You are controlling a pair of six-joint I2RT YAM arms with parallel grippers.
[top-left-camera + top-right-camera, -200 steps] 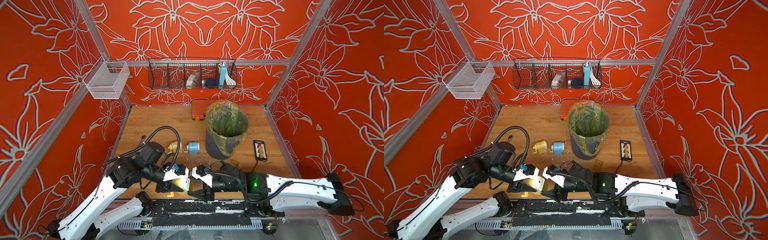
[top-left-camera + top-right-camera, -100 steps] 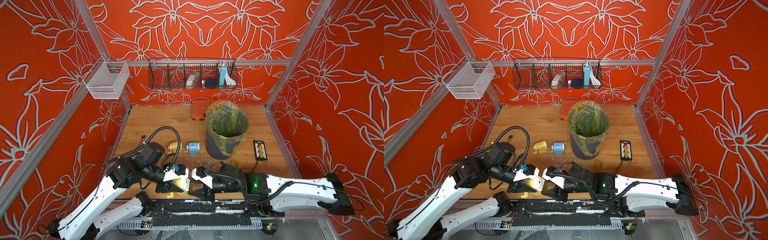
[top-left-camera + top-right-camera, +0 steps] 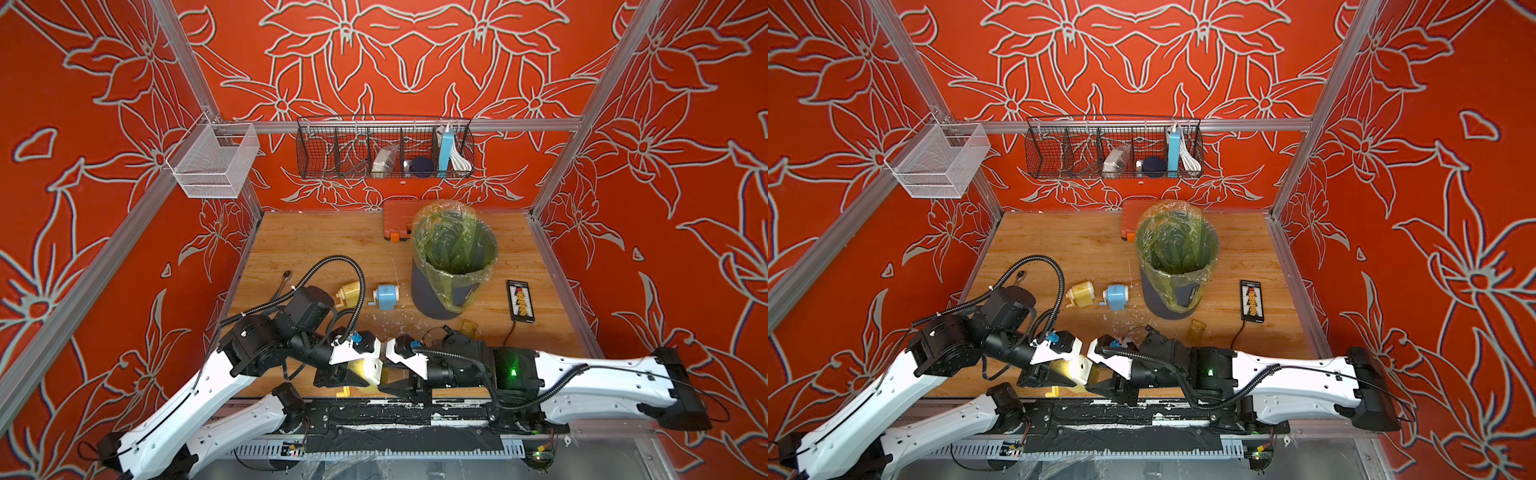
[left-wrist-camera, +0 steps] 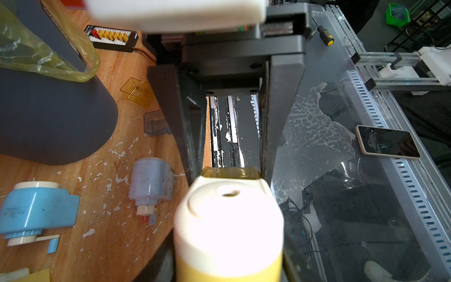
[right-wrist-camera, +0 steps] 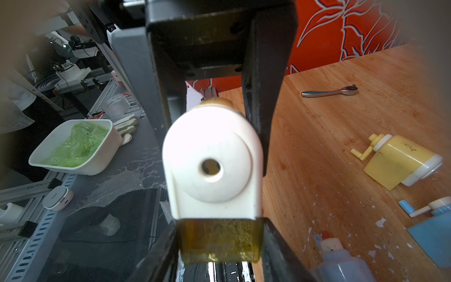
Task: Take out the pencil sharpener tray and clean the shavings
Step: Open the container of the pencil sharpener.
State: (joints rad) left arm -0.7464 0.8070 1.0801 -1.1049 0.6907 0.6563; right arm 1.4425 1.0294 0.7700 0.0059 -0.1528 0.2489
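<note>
Over the table's front edge my left gripper (image 3: 353,376) (image 4: 224,256) is shut on a yellow pencil sharpener (image 3: 368,370) (image 3: 1075,368) (image 4: 228,227) with a white face (image 5: 212,166). Its amber see-through tray (image 3: 385,374) (image 4: 230,172) (image 5: 219,240) juts from the sharpener's base. My right gripper (image 3: 388,384) (image 5: 220,244) faces the left one and is shut on that tray, one finger on each side. Specks cling inside the tray. Whitish shavings (image 3: 386,328) (image 4: 117,175) (image 5: 380,222) lie scattered on the wood.
A dark bin (image 3: 455,257) lined with a green bag stands at mid-table. A blue sharpener (image 3: 384,297), a second yellow one (image 3: 349,293) and a grey-blue one (image 4: 150,180) lie nearby. Also here: a loose amber tray (image 3: 469,326), a ratchet (image 3: 286,274), a charger board (image 3: 518,301).
My right gripper has stayed beside the sharpener and its jaws have shut on the amber tray. The left arm has held still with the sharpener.
</note>
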